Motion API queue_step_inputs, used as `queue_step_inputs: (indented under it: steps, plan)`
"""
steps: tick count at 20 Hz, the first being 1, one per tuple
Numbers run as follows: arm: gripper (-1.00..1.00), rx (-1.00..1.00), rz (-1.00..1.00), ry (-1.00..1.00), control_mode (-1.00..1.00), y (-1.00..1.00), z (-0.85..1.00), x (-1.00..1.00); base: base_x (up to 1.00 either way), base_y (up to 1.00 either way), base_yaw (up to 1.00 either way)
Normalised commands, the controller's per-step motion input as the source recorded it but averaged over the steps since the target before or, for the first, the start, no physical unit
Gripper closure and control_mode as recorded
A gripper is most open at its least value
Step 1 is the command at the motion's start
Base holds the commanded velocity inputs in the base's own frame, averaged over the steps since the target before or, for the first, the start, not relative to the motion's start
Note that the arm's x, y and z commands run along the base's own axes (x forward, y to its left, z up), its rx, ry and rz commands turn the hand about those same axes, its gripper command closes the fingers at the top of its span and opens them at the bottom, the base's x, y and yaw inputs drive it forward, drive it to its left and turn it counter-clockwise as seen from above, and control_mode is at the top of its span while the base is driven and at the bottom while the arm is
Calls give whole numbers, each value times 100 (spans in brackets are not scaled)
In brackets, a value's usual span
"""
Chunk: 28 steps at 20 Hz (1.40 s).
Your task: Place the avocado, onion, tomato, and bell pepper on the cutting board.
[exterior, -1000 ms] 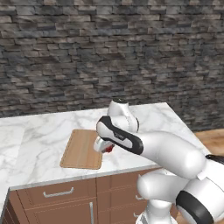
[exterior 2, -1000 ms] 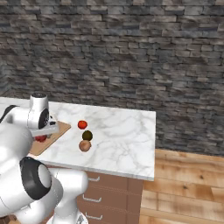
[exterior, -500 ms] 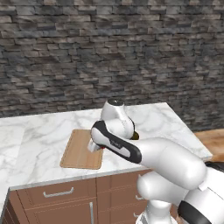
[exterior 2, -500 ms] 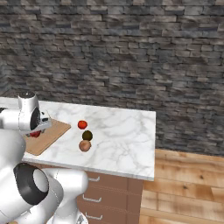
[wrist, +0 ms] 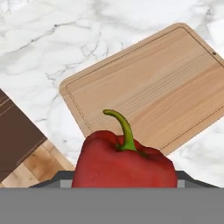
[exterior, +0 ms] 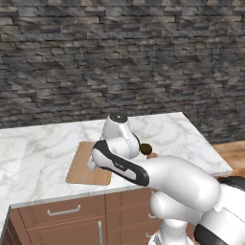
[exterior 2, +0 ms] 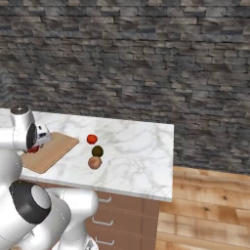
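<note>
- Now my gripper (exterior 2: 35, 146) is clenched on the pepper (wrist: 124, 162), green stem up, held above the board (wrist: 148, 92)
- board lies flat on the marble counter (exterior 2: 136, 151), near its front edge, with nothing on the part I can see
- tomato (exterior 2: 92, 139), avocado (exterior 2: 97, 151) and onion (exterior 2: 94, 162) sit in a short row on the counter, right of the board, apart from it
</note>
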Motion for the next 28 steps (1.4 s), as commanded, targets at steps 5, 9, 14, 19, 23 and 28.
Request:
queue_step_inputs:
  steps: [5,9,14,19,23,28]
  plan:
    - [100,0,0,1,-100,24,0,13,0,0,0]
    - [100,-2,0,0,-100,14,0,6,0,0,0]
    - [100,-5,0,0,-100,11,-3,3,0,0,0]
    - [100,-5,0,0,-100,11,-23,9,0,0,0]
    - [100,-3,0,2,-100,13,-23,19,0,0,0]
    - [100,-1,0,5,-100,16,-9,20,0,0,0]
